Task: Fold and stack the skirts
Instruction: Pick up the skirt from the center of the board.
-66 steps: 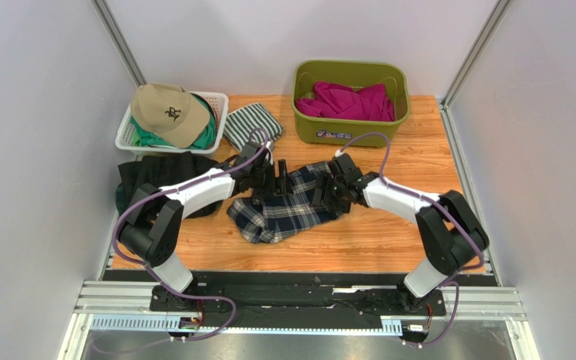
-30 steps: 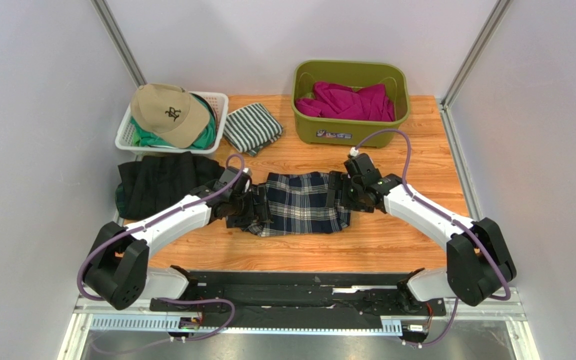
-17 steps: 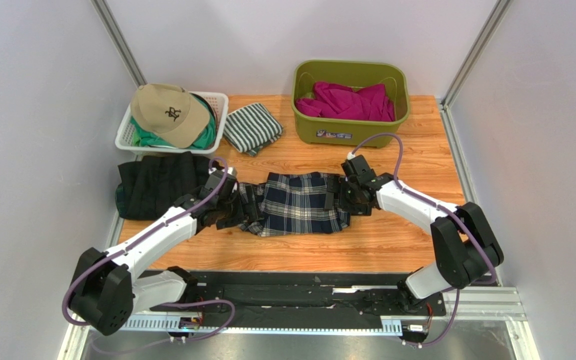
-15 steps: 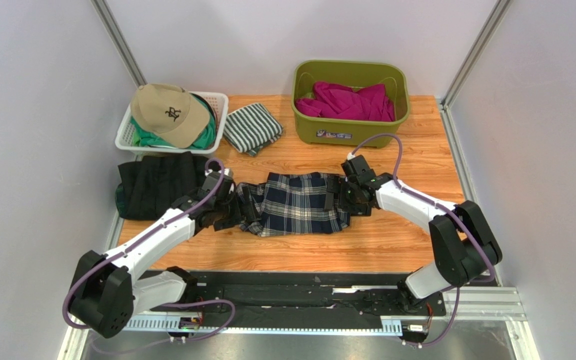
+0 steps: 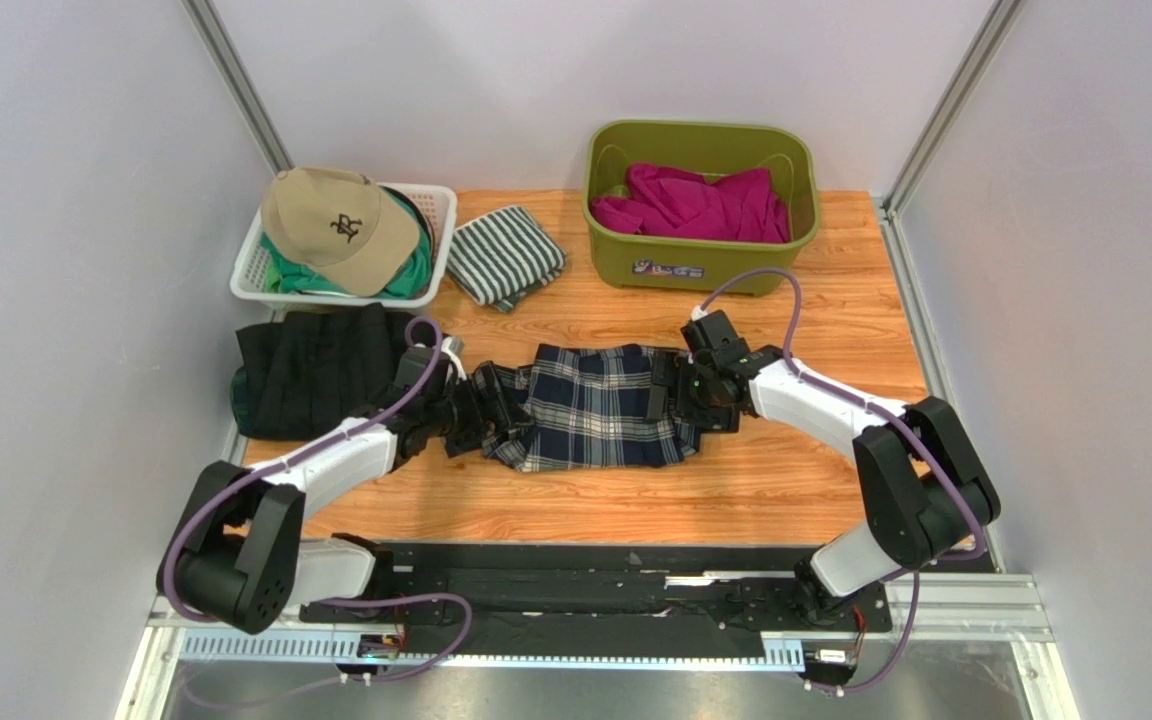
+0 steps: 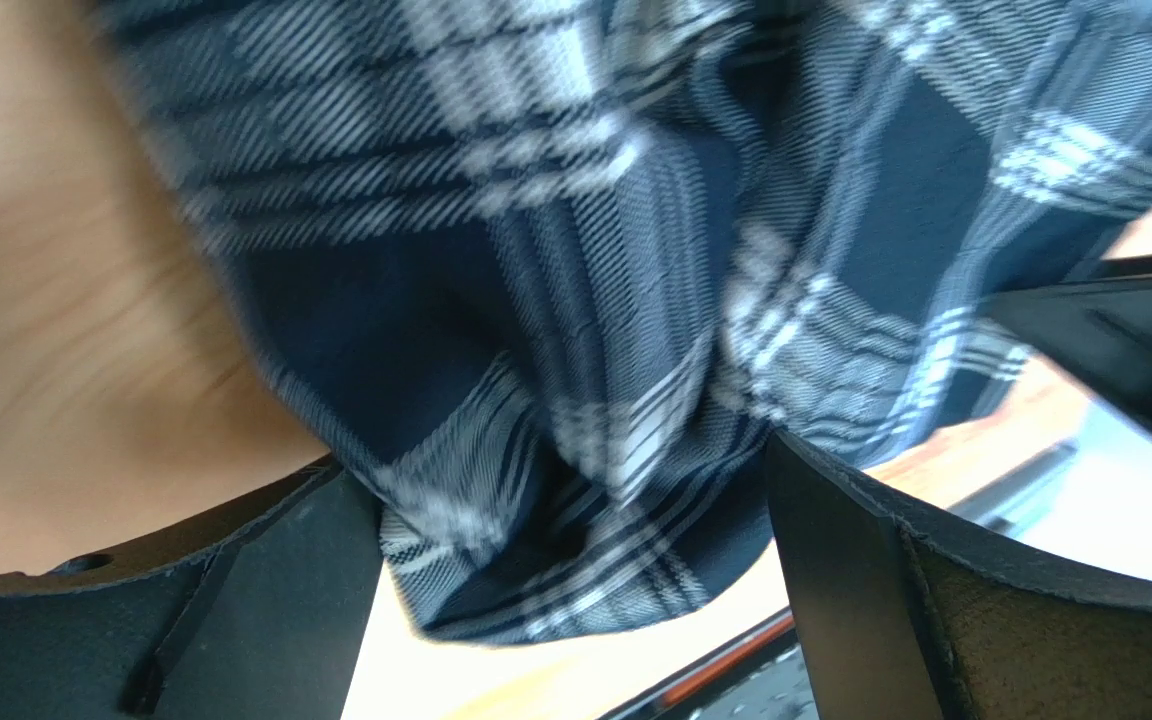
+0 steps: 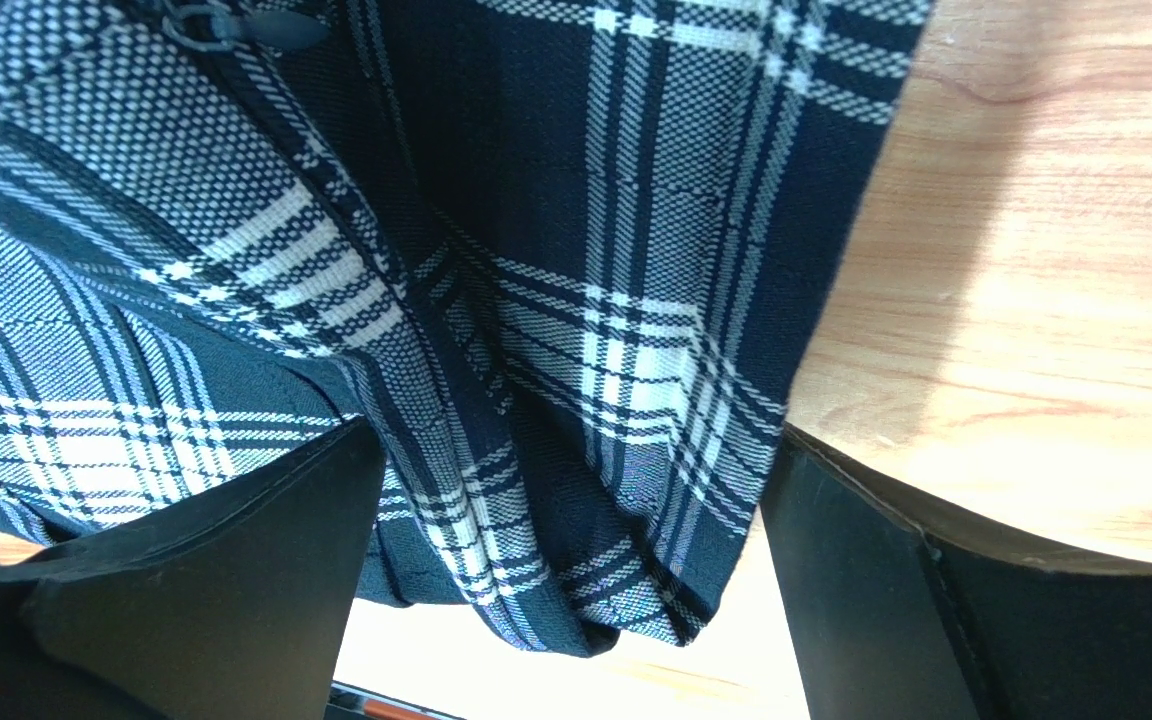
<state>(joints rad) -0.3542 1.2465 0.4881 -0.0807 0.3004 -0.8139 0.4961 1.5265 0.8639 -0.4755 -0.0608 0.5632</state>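
- Your left gripper (image 5: 465, 417) and right gripper (image 5: 683, 393) both stand with jaws wide apart. Each straddles one end of the plaid skirt (image 5: 597, 408), pinching nothing.
- That skirt lies spread flat mid-table, with the dark skirts (image 5: 312, 371) near its left end.
- You appear to be taking hold for a fold.
- Next, close both on the edges evenly, then lift together.

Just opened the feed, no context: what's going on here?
Both arms are working the plaid skirt, which lies mid-table. The left gripper sits at its left edge and the right gripper at its right edge, both jaws open with cloth between them, nothing clamped. A dark folded pile lies at the table's left.
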